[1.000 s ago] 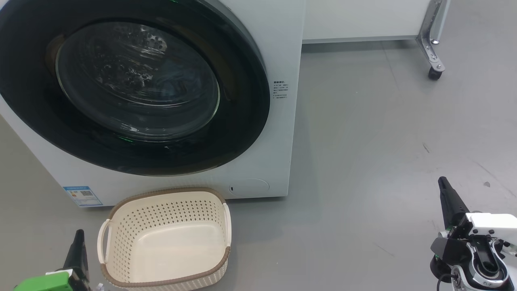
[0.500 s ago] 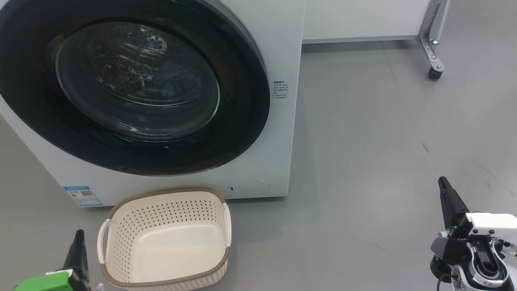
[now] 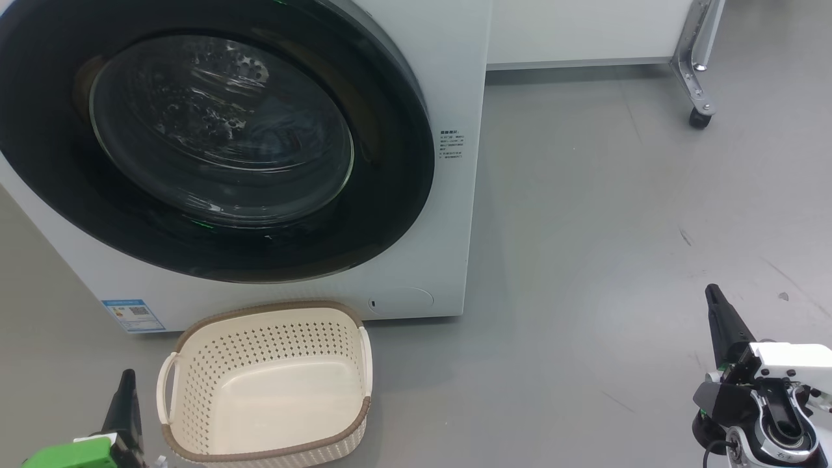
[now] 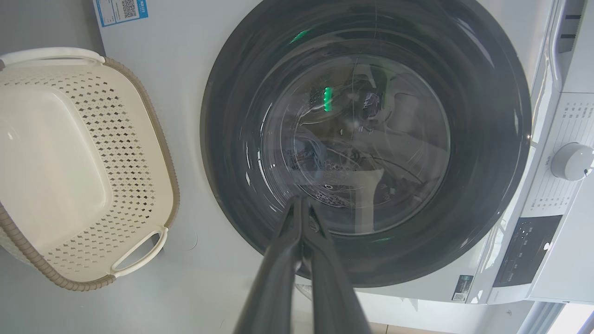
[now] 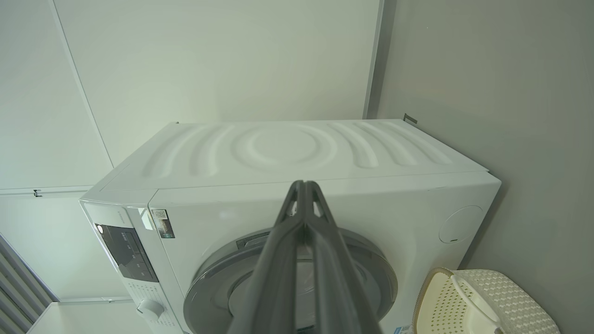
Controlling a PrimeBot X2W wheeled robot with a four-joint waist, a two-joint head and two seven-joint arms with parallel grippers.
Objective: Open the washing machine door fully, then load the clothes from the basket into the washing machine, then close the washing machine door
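left claw (image 4: pixel 300 199) and right claw (image 5: pixel 304 183) tight together, basket (image 3: pixel 214 380) beside washing machine door (image 3: pixel 396 208)

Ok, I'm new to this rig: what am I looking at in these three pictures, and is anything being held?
This is a wheeled robot with two arms, each ending in a two-fingered gripper. The head camera looks down at a white front-loading washing machine on a grey floor. Its round black-rimmed door is closed. In front of it stands a cream perforated laundry basket, empty. The left gripper is at lower left and the right gripper at lower right. Both are shut and hold nothing. The other two pictures come from wrist cameras looking along each arm's own dark fingers. The left wrist faces the door glass and the right sees the machine's top.
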